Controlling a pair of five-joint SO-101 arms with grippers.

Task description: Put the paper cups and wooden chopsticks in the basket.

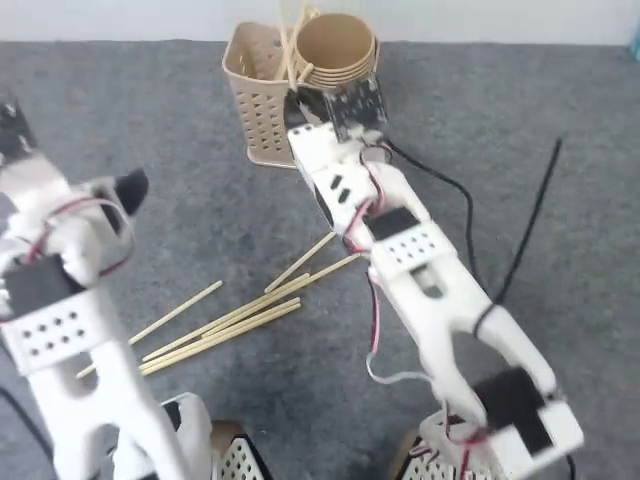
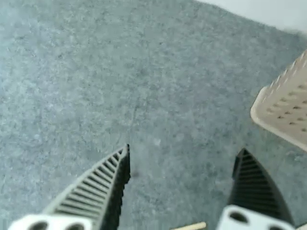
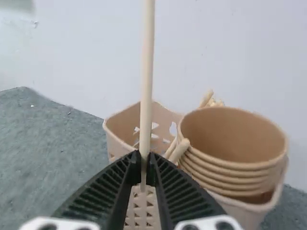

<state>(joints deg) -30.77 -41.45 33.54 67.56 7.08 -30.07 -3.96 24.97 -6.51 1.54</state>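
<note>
A beige slotted basket [image 1: 262, 100] stands at the back of the carpet with a stack of paper cups [image 1: 337, 50] inside it. My right gripper [image 1: 298, 108] is at the basket's front rim, shut on one wooden chopstick [image 3: 147, 72] that stands upright between the jaws [image 3: 144, 165]. Behind it are the basket [image 3: 120, 129] and the cups [image 3: 235, 143], with other chopsticks leaning in the basket. Several loose chopsticks [image 1: 230, 318] lie on the carpet mid-table. My left gripper [image 2: 184, 163] hangs open over bare carpet at the left [image 1: 132, 188], with a basket corner [image 2: 285, 112] beyond it.
Grey carpet covers the table. Black cables [image 1: 530, 220] run along the right side. A white wall stands behind the basket. Both arm bases [image 1: 200, 440] sit at the near edge. One chopstick end [image 2: 189, 226] shows just under the left gripper.
</note>
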